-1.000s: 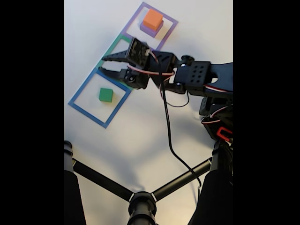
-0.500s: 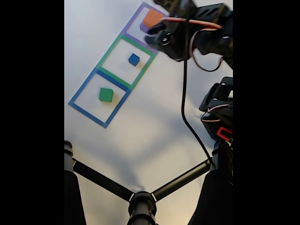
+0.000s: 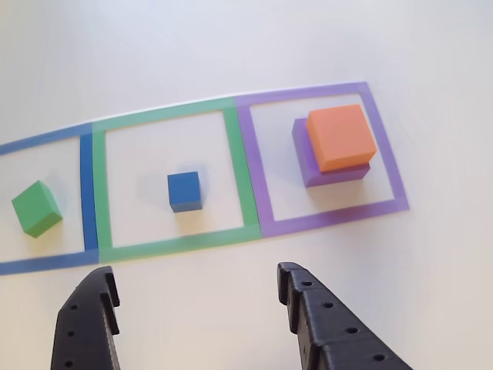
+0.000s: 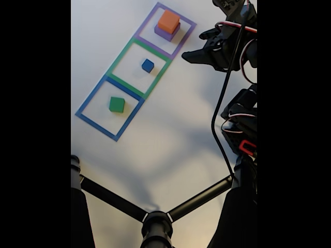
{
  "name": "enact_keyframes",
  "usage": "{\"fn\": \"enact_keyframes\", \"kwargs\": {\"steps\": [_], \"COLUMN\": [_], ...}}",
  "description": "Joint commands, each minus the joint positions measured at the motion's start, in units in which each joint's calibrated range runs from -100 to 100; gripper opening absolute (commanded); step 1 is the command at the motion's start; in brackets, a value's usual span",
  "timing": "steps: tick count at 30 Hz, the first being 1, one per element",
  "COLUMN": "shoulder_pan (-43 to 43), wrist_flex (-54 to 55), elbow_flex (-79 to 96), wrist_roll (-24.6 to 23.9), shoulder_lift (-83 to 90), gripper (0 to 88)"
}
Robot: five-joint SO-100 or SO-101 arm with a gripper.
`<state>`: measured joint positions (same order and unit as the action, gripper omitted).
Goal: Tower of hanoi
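**A:** Plain white table point(image 4: 155, 150), pretty glossy, with soft shadows across it. In the fixed view the closest thing to the camera is a black tripod-like stand point(image 4: 155, 222) with its legs splaying out along the bottom edge. The arm point(image 4: 240, 119) runs up the right side with a black cable point(image 4: 220, 103) looping down it.

**B:** And the gripper?

**A:** The gripper point(image 3: 196, 289) pokes in from the bottom of the other view, two black fingers point(image 3: 316, 308) spread wide apart with bare table between them, gripping nothing. It hangs clear of the blocks, on the near side of the taped squares. In the fixed view it's up at the top right point(image 4: 199, 49), off to the right of the purple square.

**B:** Where are the blocks sitting?

**A:** Three taped squares in a row, sharing edges. In the other view, left to right: the blue square point(image 3: 87, 193) has the green block point(image 3: 36, 208) inside it, the green square point(image 3: 166, 112) has the small blue block point(image 3: 185, 191) near its middle, and the purple square point(image 3: 389, 169) holds the purple block point(image 3: 308, 166) with the orange block point(image 3: 341, 136) stacked on top, sitting a bit skewed toward one corner.

**B:** Same in the fixed one?

**A:** Yep, the row runs diagonally there, green block point(image 4: 117, 104) nearest, blue block point(image 4: 148, 65) next, orange block point(image 4: 169, 21) farthest.
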<state>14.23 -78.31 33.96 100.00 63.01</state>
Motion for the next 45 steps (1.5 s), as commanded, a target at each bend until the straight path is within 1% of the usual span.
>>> {"fn": "enact_keyframes", "kwargs": {"steps": [1, 5, 10, 13, 20, 23, 27, 28, 32, 39, 41, 45], "shoulder_pan": [2.28, 4.11, 5.02, 5.56, 4.34, 3.04, 1.06, 0.37, -1.91, -3.9, -3.9, -2.52], "wrist_flex": [8.58, 13.19, 14.97, 18.86, 36.83, 46.38, 68.72, 72.93, 82.96, 100.85, 104.01, 106.92], "elbow_flex": [8.06, 14.79, 18.51, 22.96, 38.41, 44.77, 56.77, 58.86, 63.22, 64.76, 65.13, 65.04], "wrist_roll": [0.0, 0.0, 0.0, 0.0, 0.0, 0.0, 0.0, 0.0, 0.0, 0.0, 0.0, 0.0], "shoulder_lift": [4.22, 6.62, 6.3, 7.26, 9.11, 8.87, 5.1, 3.9, -0.03, -15.01, -17.66, -21.66], "gripper": [25.3, 25.5, 29.3, 31.1, 32.1, 33.1, 33.8, 33.8, 33.8, 33.7, 33.8, 33.8]}}
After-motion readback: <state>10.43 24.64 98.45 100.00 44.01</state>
